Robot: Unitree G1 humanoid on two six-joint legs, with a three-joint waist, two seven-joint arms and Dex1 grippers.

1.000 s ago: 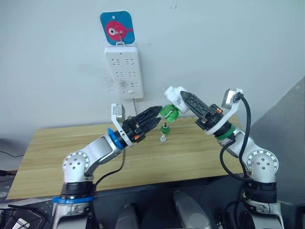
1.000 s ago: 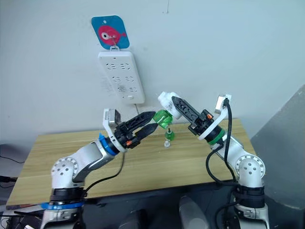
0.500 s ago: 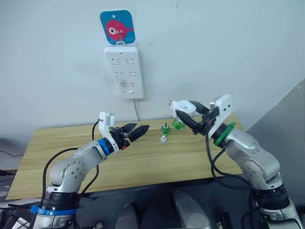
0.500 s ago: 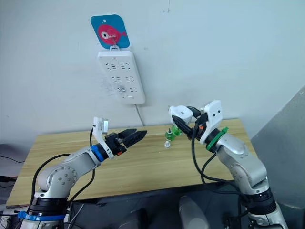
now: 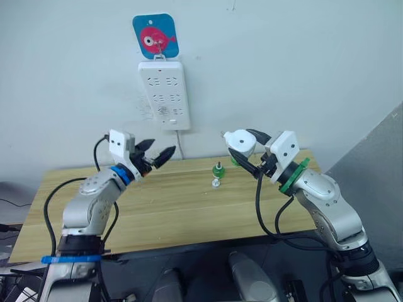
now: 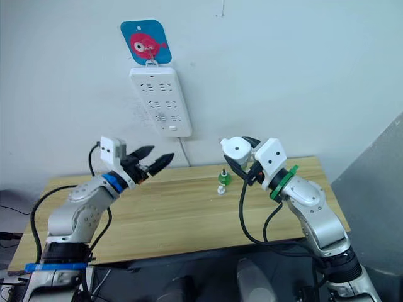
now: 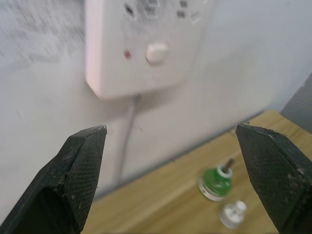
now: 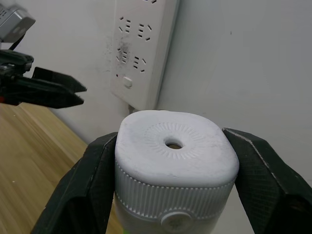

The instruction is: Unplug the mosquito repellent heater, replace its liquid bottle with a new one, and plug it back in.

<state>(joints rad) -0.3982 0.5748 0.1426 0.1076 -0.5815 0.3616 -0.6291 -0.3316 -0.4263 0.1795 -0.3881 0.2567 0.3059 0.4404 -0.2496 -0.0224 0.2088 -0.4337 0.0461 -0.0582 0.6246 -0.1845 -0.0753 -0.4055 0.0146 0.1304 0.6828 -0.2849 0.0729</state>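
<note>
My right gripper is shut on the mosquito repellent heater, a small white rounded unit held above the table's right half. In the right wrist view its round vent hole faces the camera, with a black finger pressed on each side of the heater. A bit of green shows just under it. A small green liquid bottle stands on the table beside a clear cap. My left gripper is open and holds nothing, raised over the table's back left, near the wall.
A long white power strip hangs on the wall under a blue tag with a red fish; its cord drops behind the wooden table. A grey panel stands at the right.
My left arm has drawn back to the left and sunk toward the wall, fingers spread wider. My right gripper has turned the heater a long way round and kept its hold.
</note>
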